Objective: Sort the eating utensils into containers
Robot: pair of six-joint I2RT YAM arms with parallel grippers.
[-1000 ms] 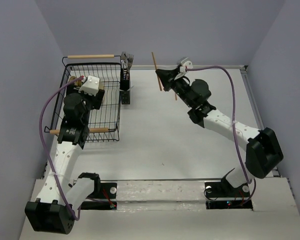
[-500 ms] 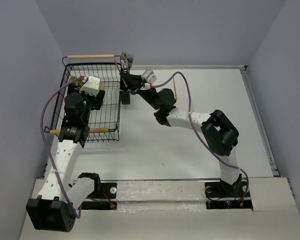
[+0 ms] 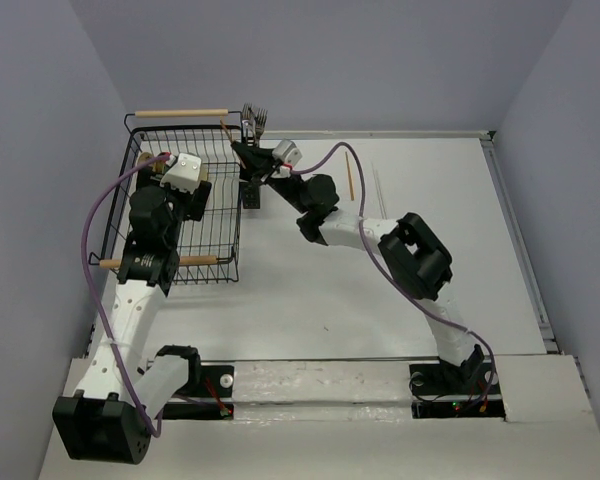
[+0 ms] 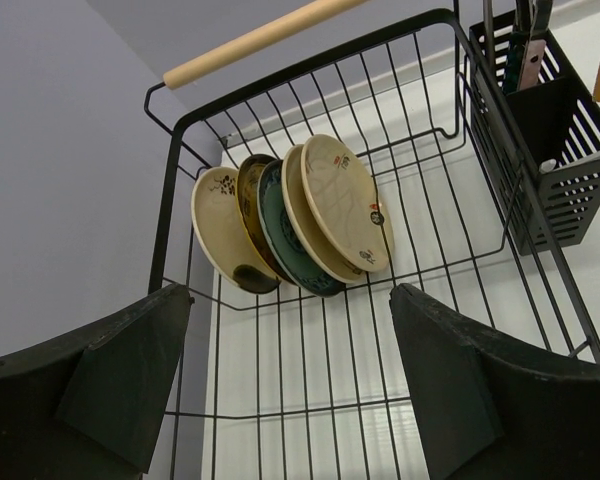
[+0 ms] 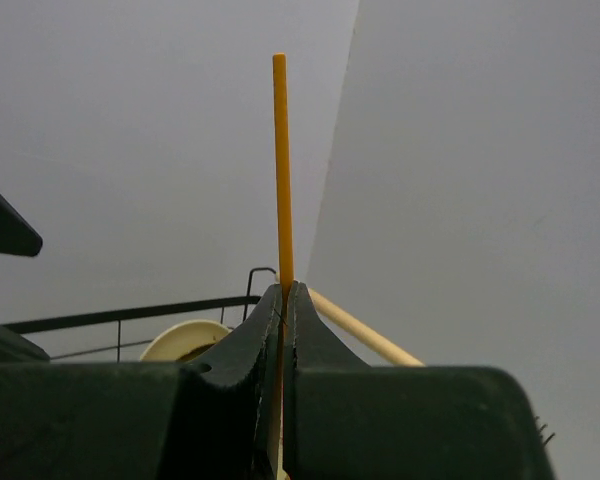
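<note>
My right gripper [image 3: 242,152] is shut on an orange wooden chopstick [image 5: 279,170], which stands upright between its fingers. In the top view the gripper is over the black slotted caddies [image 3: 252,195] at the rack's right side, and the chopstick's end [image 3: 224,127] pokes out toward the rack. Silver forks [image 3: 256,120] stand in the far caddy. A caddy [image 4: 555,150] with fork handles [image 4: 525,40] also shows in the left wrist view. My left gripper [image 4: 290,400] is open and empty above the wire rack floor.
The big black wire dish rack [image 3: 215,215] with wooden handles [image 3: 180,112] holds several tan and green plates [image 4: 290,225]. Another chopstick [image 3: 349,178] lies on the table behind the right arm. Purple walls close in on the left and back.
My right arm has swung left from the back middle of the table to the caddies, carrying the chopstick. The left arm has not moved.
</note>
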